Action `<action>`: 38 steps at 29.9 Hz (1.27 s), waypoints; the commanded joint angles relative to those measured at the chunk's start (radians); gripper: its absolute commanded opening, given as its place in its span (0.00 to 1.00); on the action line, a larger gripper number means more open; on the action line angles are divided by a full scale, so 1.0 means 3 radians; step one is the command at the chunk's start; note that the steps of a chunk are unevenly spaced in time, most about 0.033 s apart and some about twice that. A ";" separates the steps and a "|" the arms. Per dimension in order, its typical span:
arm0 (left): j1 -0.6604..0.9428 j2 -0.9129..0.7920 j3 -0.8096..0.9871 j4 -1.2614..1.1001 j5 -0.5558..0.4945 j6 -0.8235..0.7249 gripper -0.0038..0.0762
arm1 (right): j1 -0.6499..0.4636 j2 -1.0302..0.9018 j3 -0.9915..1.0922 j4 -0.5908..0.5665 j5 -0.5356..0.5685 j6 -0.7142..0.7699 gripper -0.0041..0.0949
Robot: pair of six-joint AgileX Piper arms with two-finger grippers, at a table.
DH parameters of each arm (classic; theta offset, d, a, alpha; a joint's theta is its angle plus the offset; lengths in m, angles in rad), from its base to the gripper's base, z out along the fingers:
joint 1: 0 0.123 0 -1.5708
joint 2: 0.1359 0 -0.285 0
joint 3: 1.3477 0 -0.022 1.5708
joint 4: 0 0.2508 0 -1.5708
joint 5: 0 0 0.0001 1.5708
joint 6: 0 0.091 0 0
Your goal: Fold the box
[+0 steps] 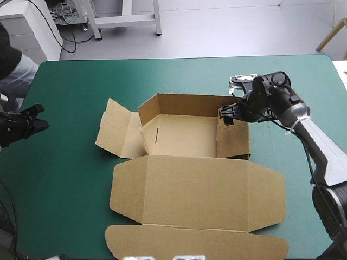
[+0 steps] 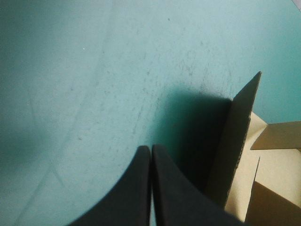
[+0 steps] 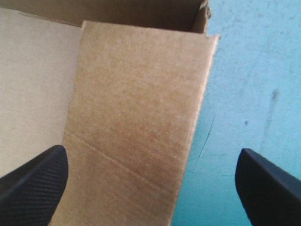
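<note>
The brown box (image 1: 187, 135) lies mid-table as an open tray. Its far wall stands up, its left flap (image 1: 115, 127) is spread outward, and its lid (image 1: 200, 197) lies flat toward the near edge. My right gripper (image 1: 227, 112) hovers open at the tray's far right corner. In the right wrist view the right gripper (image 3: 150, 188) is above the right flap, one finger over the tray and one outside over the cover. My left gripper (image 1: 37, 118) is shut near the table's left edge, well clear of the box. In the left wrist view the left gripper (image 2: 151, 157) points at bare cover, with the flap's edge (image 2: 237, 141) beside it.
The teal-green cover (image 1: 70, 179) lies bare between the left gripper and the box. A bare strip of cover (image 1: 303, 76) also runs beyond and to the right of the tray. The lid's front flap (image 1: 195, 242) reaches close to the near edge.
</note>
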 commanded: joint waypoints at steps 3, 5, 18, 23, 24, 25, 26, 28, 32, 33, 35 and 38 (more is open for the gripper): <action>0.0007 -0.0143 -0.0078 -0.0161 -0.0024 -0.0007 0.04 | -0.0018 -0.0346 -0.0474 -0.0047 0.0211 0.0125 0.95; 0.0007 -0.0143 -0.0078 -0.0161 -0.0024 -0.0007 0.04 | -0.0018 -0.0469 -0.0553 -0.0078 0.0260 0.0169 0.95; 0.0007 -0.0143 -0.0078 -0.0161 -0.0024 -0.0021 0.04 | -0.0018 -0.1190 -0.0546 0.0144 0.0363 0.0324 0.95; 0.0007 -0.0143 -0.0078 -0.0161 -0.0024 -0.0021 0.04 | -0.0018 -0.1218 -0.0260 0.0210 0.0363 0.0288 0.95; 0.0007 -0.0143 -0.0078 -0.0161 -0.0024 -0.0021 0.04 | -0.0018 -0.1212 -0.0166 0.0125 0.0363 0.0345 0.95; 0.0007 -0.0143 -0.0078 -0.0161 -0.0024 -0.0021 0.04 | -0.0018 -0.1190 -0.0062 0.0072 0.0339 0.0394 0.95; 0.0007 -0.0143 -0.0078 -0.0161 -0.0024 -0.0021 0.04 | -0.0018 -0.1185 0.0019 0.0022 0.0309 0.0424 0.95; 0.0007 -0.0143 -0.0078 -0.0161 -0.0047 -0.0021 0.04 | -0.0018 -0.1125 0.0217 0.0010 0.0176 0.0451 0.95; 0.0007 -0.0143 -0.0078 -0.0161 -0.0055 -0.0021 0.04 | -0.0018 -0.0889 0.0423 0.0047 -0.0069 0.0451 0.95; 0.0007 -0.0143 -0.0078 -0.0161 -0.0055 -0.0021 0.04 | -0.0018 -0.0822 0.0428 0.0072 -0.0094 0.0451 0.95; 0.0007 -0.0143 -0.0078 -0.0161 -0.0073 -0.0021 0.04 | -0.0018 -0.0658 0.0428 0.0104 -0.0193 0.0439 0.95; 0.0007 -0.0143 -0.0078 -0.0161 -0.0074 -0.0021 0.04 | -0.0018 -0.0421 0.0428 0.0116 -0.0271 0.0439 0.95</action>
